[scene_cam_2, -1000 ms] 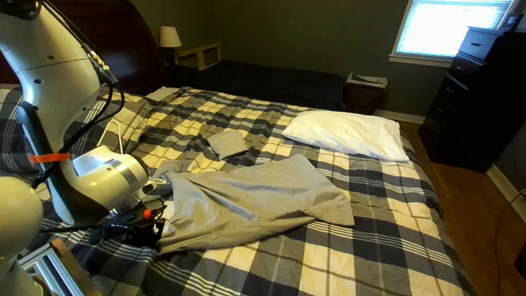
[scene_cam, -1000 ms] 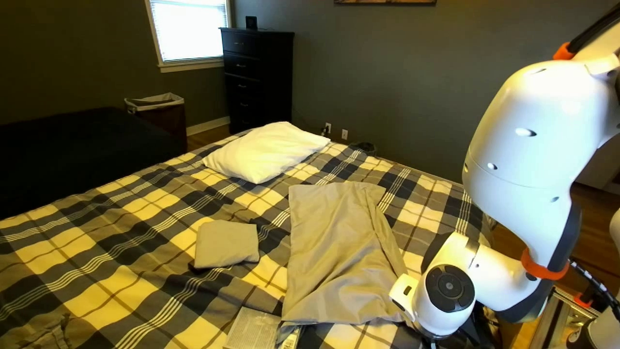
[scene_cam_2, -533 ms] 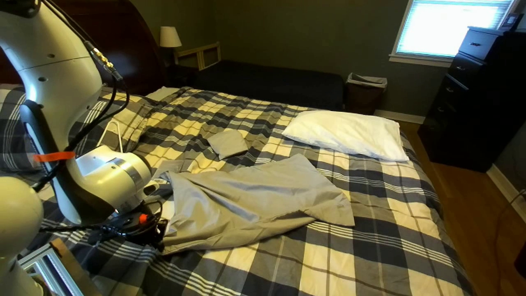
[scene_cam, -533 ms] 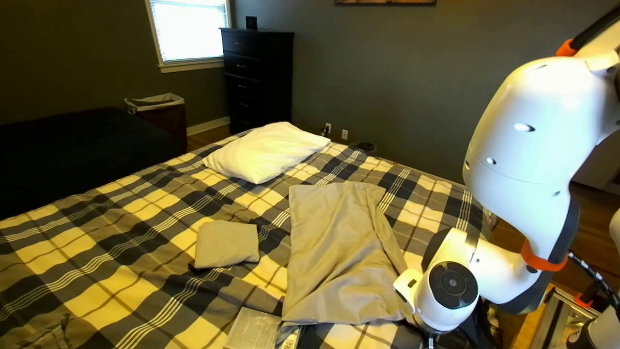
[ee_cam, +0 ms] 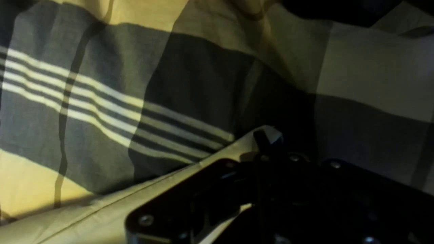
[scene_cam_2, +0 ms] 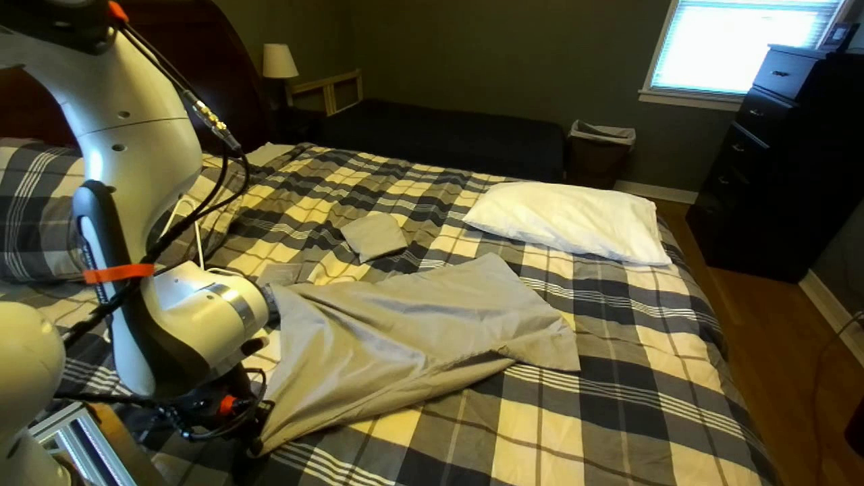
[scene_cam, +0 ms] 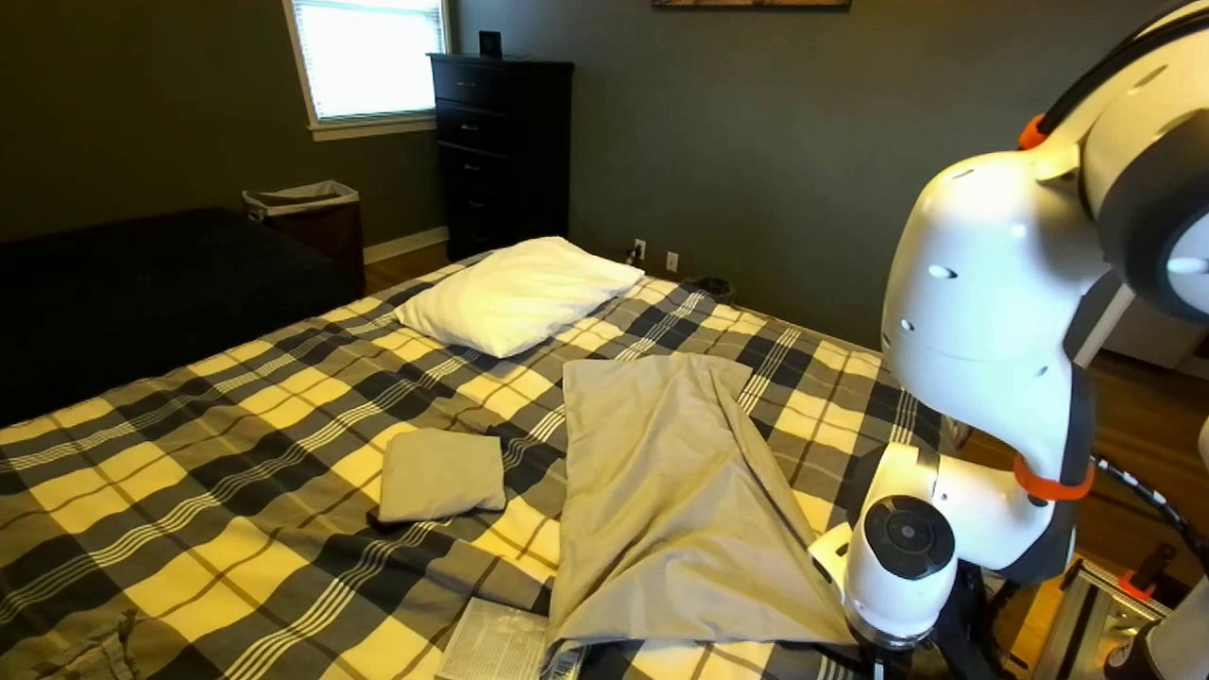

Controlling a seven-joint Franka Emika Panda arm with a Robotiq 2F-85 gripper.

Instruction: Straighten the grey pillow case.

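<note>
Plaid bedspread [scene_cam: 236, 586]: slightly rumpled, checked in dark blue, grey and cream.
Robot arm [scene_cam: 992, 274]: in an exterior view it enters at the right, drops steeply and bends at the wrist, its last segment aimed down, the gripper [ee_cam: 266, 146] low near the bedspread.
Grey pillow case [scene_cam_2: 418, 324]: laid out on the bedspread, between the gripper and the white pillow [scene_cam: 519, 295].
Case's long axis: runs from the gripper's side toward the pillow; the far end stops short of it, and one near corner stretches to a point toward the arm.
Case's look: plain grey-beige, thin, limp; soft wrinkles slant toward the pinched corner. The long edge leading there is nearly straight, then steps inward before the far end, where a corner juts out. In the wrist view a seam line follows the edge.
White pillow: plump, lying beyond the case, apart from it.
Folded grey cloth [scene_cam: 442, 475]: a small square beside the case, apart from it.
Gripper: fingers pressed together, pinching a corner of the case; a little fabric shows past the tips.
</note>
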